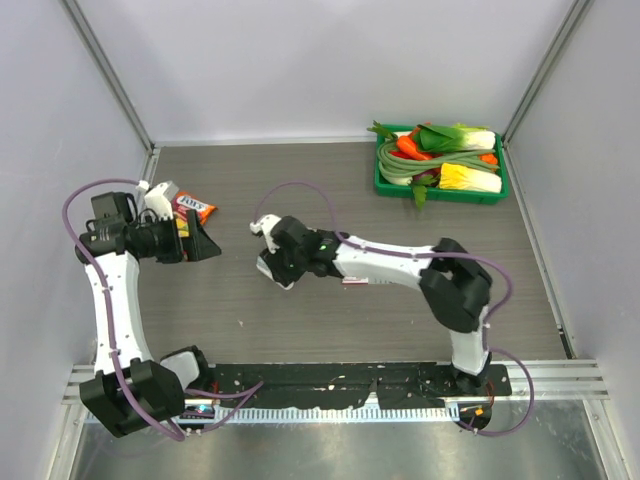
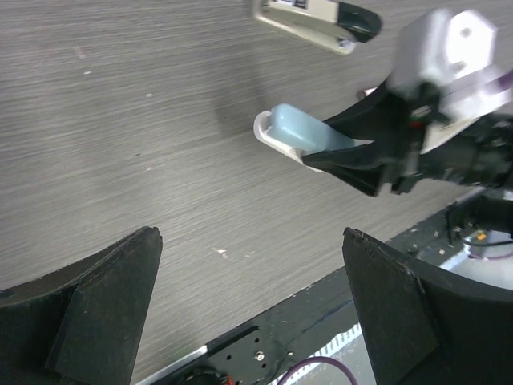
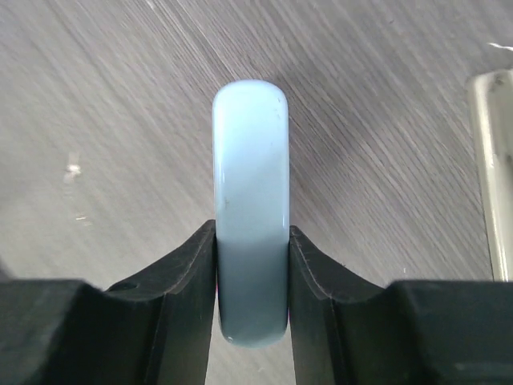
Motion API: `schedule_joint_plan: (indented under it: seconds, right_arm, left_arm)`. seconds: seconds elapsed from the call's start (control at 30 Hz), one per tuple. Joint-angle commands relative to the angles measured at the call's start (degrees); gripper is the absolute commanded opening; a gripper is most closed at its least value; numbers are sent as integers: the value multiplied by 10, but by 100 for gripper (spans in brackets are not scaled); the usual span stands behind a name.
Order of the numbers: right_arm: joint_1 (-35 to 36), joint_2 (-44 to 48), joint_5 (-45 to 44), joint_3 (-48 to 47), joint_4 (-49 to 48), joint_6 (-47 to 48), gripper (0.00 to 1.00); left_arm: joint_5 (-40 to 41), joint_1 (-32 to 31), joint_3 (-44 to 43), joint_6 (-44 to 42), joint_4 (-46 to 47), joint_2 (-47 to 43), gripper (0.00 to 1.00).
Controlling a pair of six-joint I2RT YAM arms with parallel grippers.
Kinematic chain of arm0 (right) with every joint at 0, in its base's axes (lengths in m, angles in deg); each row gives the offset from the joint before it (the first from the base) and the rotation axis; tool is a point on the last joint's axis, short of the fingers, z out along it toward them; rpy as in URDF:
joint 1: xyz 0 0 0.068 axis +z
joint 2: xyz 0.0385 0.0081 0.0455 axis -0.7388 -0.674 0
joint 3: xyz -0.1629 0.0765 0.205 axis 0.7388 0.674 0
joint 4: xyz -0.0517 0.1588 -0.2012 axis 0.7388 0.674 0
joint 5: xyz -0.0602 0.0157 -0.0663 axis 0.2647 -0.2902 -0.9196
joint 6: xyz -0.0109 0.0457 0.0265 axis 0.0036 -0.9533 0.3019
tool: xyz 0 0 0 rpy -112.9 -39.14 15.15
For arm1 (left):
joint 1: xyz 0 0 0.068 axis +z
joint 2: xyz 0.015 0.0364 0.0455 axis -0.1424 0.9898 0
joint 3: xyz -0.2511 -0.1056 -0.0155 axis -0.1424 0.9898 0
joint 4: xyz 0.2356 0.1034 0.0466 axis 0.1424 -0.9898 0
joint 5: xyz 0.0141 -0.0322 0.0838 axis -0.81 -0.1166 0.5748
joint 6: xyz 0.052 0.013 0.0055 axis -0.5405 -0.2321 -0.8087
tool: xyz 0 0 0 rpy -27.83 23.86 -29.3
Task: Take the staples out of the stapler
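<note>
The stapler (image 3: 250,184), pale blue on top with a white underside, is gripped across its sides by my right gripper (image 3: 252,233), just above the table. It also shows in the left wrist view (image 2: 304,135), level, with the right gripper's fingers (image 2: 361,156) clamped on its rear half. From above, my right gripper (image 1: 276,264) is mid-table. My left gripper (image 1: 200,246) is open and empty to the stapler's left, its jaws wide apart (image 2: 252,241). A few tiny pale specks (image 2: 220,253) lie on the table; I cannot tell whether they are staples.
A small pale oblong object with a dark end (image 2: 314,18) lies just beyond the stapler, also at the right wrist view's edge (image 3: 493,176). A snack packet (image 1: 192,208) lies by the left arm. A green tray (image 1: 383,184) of vegetables stands at the back right.
</note>
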Motion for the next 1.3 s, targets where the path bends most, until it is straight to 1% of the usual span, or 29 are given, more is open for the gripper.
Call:
schedule_joint_plan:
  seconds: [0.0,0.03,0.07,0.1,0.13,0.17,0.23,0.27,0.3,0.33,0.4,0.47,0.5,0.53,0.63,0.73,0.87,1.0,1.1,1.13,1.27]
  right_arm:
    - [-39,155,79,98,-187,-138,33]
    - [-47,187,102,122,-269,-196,33]
    - [-64,200,118,143,-304,-222,33]
    - [-69,212,141,178,-336,-242,33]
    - [-73,219,149,190,-384,-282,33]
    - [-76,230,157,200,-404,-298,33]
    - [-78,235,183,217,-458,-329,33]
    - [-79,239,190,223,-477,-361,33]
    - [-81,241,194,237,-497,-377,33]
    - [-82,242,202,242,-535,-391,33]
    - [-84,242,206,255,-566,-433,33]
    - [-83,235,218,263,-619,-465,33]
    - [-83,231,221,272,-639,-498,33]
    - [-83,224,223,275,-678,-513,33]
    - [-83,207,228,283,-745,-564,33]
    - [-83,194,231,280,-769,-588,33]
    - [-81,188,229,285,-772,-587,33]
    - [-81,187,224,303,-773,-586,32]
    - [-80,184,223,310,-776,-584,32]
    - [-78,183,221,311,-776,-582,32]
    - [-77,175,214,316,-783,-582,32]
  left_arm:
    - [-148,3,17,-3,24,-9,100]
    - [-166,3,23,-1,30,-12,100]
    - [-190,4,31,9,38,-15,100]
    - [-231,3,50,16,59,-20,100]
    - [-250,-2,61,27,81,-29,100]
    - [-250,-7,64,42,89,-31,100]
    - [-279,-16,75,55,116,-40,100]
    - [-286,-19,79,62,126,-42,100]
    - [-294,-23,87,80,150,-44,100]
    - [-307,-31,91,87,161,-47,100]
    - [-319,-39,101,91,184,-49,100]
    - [-340,-49,108,119,202,-53,100]
    - [-341,-53,117,129,229,-55,100]
    - [-342,-60,122,146,241,-56,100]
    - [-339,-80,135,156,269,-59,100]
    - [-338,-107,145,157,285,-53,100]
    - [-347,-143,150,179,316,-40,100]
    - [-347,-155,150,198,351,-33,95]
    - [-347,-167,156,200,365,-24,88]
    - [-348,-175,156,201,366,-21,83]
    - [-351,-192,152,203,368,-1,74]
